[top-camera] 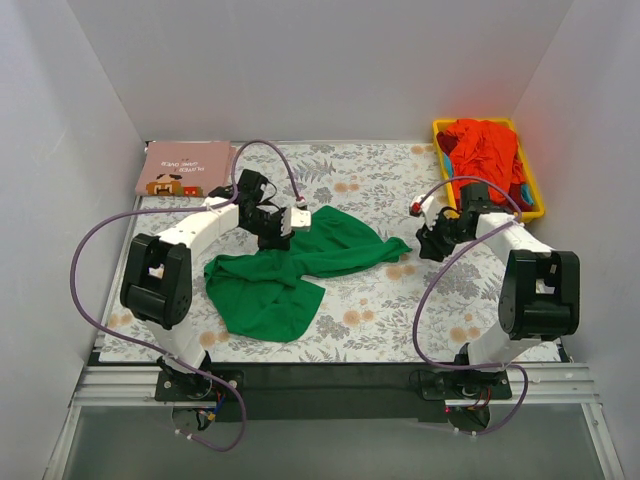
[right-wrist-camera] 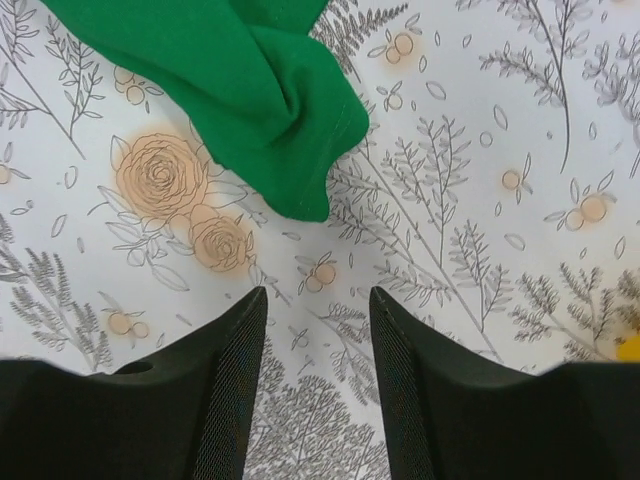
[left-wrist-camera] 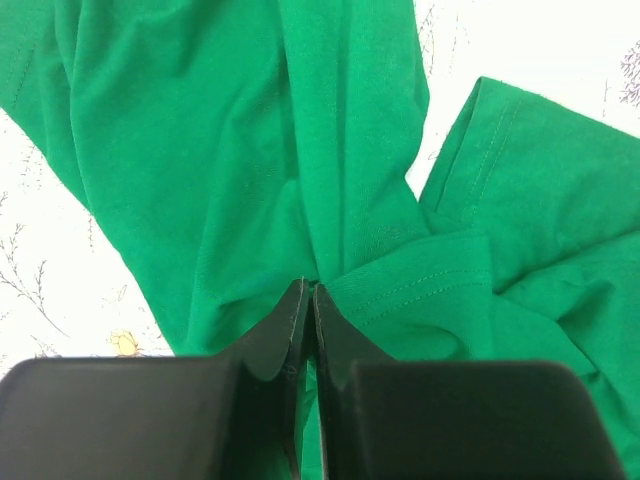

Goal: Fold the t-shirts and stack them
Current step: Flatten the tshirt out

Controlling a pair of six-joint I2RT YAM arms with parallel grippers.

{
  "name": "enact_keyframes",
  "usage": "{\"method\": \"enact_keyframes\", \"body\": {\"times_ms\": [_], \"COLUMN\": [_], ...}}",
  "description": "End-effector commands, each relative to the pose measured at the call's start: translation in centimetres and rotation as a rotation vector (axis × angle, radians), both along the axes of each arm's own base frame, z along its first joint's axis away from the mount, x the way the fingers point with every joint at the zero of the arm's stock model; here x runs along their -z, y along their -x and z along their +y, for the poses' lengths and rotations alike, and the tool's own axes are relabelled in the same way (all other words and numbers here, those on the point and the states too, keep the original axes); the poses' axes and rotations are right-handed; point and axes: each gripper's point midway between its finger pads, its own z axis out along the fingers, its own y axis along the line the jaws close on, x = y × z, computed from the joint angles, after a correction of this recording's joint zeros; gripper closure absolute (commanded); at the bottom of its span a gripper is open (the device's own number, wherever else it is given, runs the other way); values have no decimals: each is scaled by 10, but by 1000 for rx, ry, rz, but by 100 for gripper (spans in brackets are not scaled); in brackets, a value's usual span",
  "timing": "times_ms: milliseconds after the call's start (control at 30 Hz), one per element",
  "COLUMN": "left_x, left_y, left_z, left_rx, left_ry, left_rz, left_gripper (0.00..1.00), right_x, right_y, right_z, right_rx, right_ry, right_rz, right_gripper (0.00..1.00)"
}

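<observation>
A bright green t-shirt (top-camera: pixel 290 270) lies crumpled in the middle of the floral table cover. My left gripper (top-camera: pixel 285 228) is at its upper left edge, shut on a fold of the green t-shirt (left-wrist-camera: pixel 250 180). My right gripper (top-camera: pixel 432 243) is open and empty, just right of the shirt's right tip (right-wrist-camera: pixel 270 110), not touching it. A folded pink t-shirt (top-camera: pixel 185 167) with a cartoon graphic lies at the back left. Red-orange t-shirts (top-camera: pixel 485 150) are piled in the yellow bin.
The yellow bin (top-camera: pixel 535 190) stands at the back right corner. White walls enclose the table on three sides. The grey-and-orange floral cover (top-camera: pixel 400 300) spans the tabletop; its bare part shows under my right gripper (right-wrist-camera: pixel 318 290).
</observation>
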Motion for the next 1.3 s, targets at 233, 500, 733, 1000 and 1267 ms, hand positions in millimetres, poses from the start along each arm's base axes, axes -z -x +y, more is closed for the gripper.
{"method": "enact_keyframes", "body": {"times_ms": [233, 500, 733, 1000, 1267], "left_x": [-24, -28, -42, -135, -256], "left_y": [-13, -15, -19, -62, -84], "left_z": [-5, 1, 10, 65, 164], "left_rx": [-42, -64, -140, -516, -933], "left_ry": [96, 108, 146, 367, 592], "left_rz": [-12, -19, -11, 6, -172], "left_gripper": [100, 100, 100, 100, 100], "right_x": [18, 30, 10, -84, -203], "right_y": [-21, -42, -51, -71, -100], "right_z": [32, 32, 36, 21, -14], "right_rx": [-183, -123, -96, 32, 240], "right_ry": [55, 128, 102, 70, 140], "right_rz": [-221, -259, -302, -420, -612], "right_gripper": [48, 58, 99, 99, 99]}}
